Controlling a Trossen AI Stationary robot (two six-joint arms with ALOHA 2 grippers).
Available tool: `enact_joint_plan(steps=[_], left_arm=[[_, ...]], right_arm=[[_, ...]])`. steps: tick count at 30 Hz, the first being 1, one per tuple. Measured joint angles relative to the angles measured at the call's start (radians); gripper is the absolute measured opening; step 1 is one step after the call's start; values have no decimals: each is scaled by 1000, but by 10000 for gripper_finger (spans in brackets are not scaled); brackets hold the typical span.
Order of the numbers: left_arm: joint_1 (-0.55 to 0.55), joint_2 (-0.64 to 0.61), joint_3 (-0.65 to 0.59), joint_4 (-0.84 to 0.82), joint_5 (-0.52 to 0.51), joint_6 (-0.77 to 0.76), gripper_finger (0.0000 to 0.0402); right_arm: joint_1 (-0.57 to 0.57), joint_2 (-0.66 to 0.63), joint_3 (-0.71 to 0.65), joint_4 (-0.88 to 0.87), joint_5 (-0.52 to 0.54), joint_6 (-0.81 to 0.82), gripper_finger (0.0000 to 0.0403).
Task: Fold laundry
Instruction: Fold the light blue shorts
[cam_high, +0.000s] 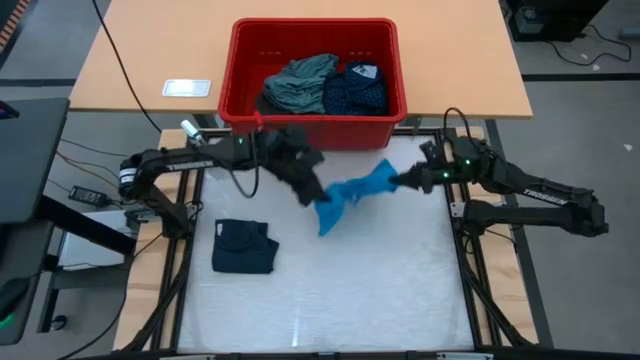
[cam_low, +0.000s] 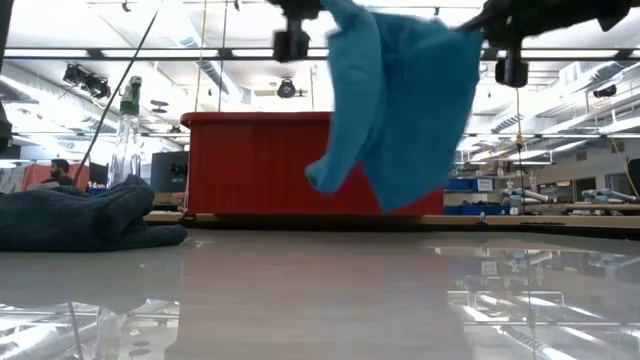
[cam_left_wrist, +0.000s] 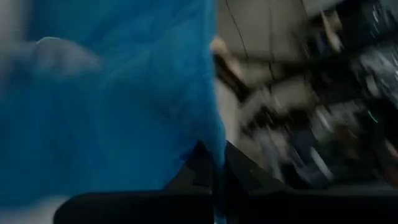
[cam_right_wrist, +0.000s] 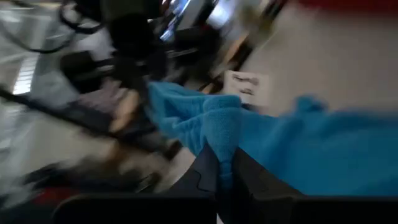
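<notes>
Both the left gripper (cam_high: 318, 196) and right gripper (cam_high: 396, 181) are pinching opposite edges of the small bright blue cloth garment (cam_high: 352, 193), holding it above the worktop (cam_high: 380, 290), though the left's apparently shallow bite risks slipping under tension.

Bright, even light falls from ceiling strip lamps (cam_low: 130, 52), which glare in long streaks on the glossy table (cam_low: 320, 290); shadows are faint. Both wrist views are heavily smeared by motion blur, the blue cloth (cam_left_wrist: 112, 93) filling one as a soft mass, while the high view stays sharp.
</notes>
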Motion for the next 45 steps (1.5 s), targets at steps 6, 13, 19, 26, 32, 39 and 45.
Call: enact_joint_plan(steps=[6, 13, 19, 26, 32, 39, 45], left_arm=[[-149, -7, -1, -40, 19, -66, 6], [-129, 67, -1, -146, -127, 3, 6], [-78, 248, -2, -211, -223, 104, 8], [21, 419, -3, -244, -250, 128, 35], [80, 432, -3, -321, -281, 172, 37], [75, 407, -3, -425, -271, 458, 39], [66, 342, -1, -433, -265, 662, 70]], right_arm=[[226, -28, 1, 59, 54, 191, 16], [198, 81, -44, -230, 129, 127, 16], [50, 272, -186, -102, 201, -34, 53], [-34, 419, -190, -17, 432, -134, 136], [90, 404, -165, 91, 545, -77, 155], [430, 503, -162, 367, 634, 5, 142], [648, 737, -46, 459, 812, 104, 134]])
